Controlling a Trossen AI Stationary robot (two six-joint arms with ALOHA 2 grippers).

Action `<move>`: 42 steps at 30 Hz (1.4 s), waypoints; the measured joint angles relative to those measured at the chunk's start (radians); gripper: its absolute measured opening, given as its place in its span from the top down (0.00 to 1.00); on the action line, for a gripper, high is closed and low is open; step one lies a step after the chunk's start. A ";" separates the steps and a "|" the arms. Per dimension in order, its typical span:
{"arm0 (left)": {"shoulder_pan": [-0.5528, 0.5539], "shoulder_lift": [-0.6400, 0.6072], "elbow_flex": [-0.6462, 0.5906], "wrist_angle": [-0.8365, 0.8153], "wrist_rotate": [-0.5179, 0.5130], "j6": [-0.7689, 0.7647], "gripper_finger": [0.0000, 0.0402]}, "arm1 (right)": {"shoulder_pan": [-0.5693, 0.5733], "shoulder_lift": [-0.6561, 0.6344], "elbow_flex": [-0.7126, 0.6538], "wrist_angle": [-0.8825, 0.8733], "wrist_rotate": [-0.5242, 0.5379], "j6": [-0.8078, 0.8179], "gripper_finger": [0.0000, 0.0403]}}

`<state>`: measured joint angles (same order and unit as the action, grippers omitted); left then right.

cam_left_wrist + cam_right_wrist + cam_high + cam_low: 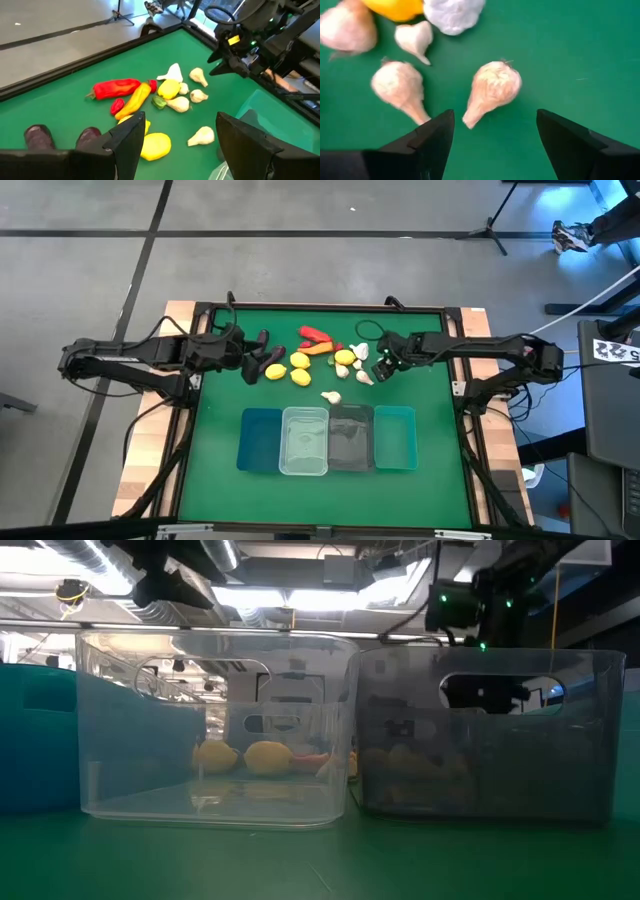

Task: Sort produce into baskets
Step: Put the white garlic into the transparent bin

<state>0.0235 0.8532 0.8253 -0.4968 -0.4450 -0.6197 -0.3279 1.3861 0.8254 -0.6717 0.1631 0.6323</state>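
Green table (pixel 210 480): four bins along its near edge, blue (pixel 260 442), clear (pixel 304 442), dark grey (pixel 351 438), teal (pixel 395 438). Produce lay mid-table toward the far edge. Left gripper (pixel 250 358) and right gripper (pixel 492 131) stood apart, the latter over a garlic bulb (pixel 492 87).

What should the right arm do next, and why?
Probably lower straight down: the right tool is open above a garlic bulb lying free on the mat, lined up between its fingers, and the baskets hold nothing yet.

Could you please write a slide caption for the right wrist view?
Open right gripper poised above a garlic bulb on the green table, more garlic alongside.
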 joint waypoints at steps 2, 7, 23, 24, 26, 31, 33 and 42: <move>0.000 0.005 0.000 0.010 0.000 0.000 0.41 | 0.000 0.000 -0.038 0.056 -0.002 0.025 0.30; 0.000 0.017 0.000 0.006 -0.004 0.000 0.41 | 0.000 0.000 -0.110 0.170 -0.054 0.058 0.30; 0.005 0.073 0.000 0.014 -0.009 0.019 0.41 | 0.000 0.011 -0.191 0.336 -0.042 0.099 0.30; 0.005 0.074 0.000 0.014 -0.009 0.019 0.41 | 0.000 0.023 -0.191 0.337 -0.042 0.099 0.31; 0.005 0.077 0.000 0.015 -0.009 0.019 0.41 | 0.000 0.057 -0.192 0.337 -0.042 0.099 0.32; 0.005 0.077 0.000 0.014 -0.009 0.019 0.41 | 0.001 0.122 -0.187 0.344 -0.007 0.102 0.42; 0.005 0.077 0.000 0.014 -0.009 0.018 0.41 | 0.002 0.126 -0.186 0.343 0.012 0.102 0.47; 0.005 0.077 0.000 0.013 -0.009 0.018 0.41 | 0.000 0.129 -0.168 0.331 0.030 0.039 0.65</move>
<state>0.0280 0.9302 0.8253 -0.4835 -0.4538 -0.6022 -0.3279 1.5150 0.6579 -0.3406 0.1927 0.6710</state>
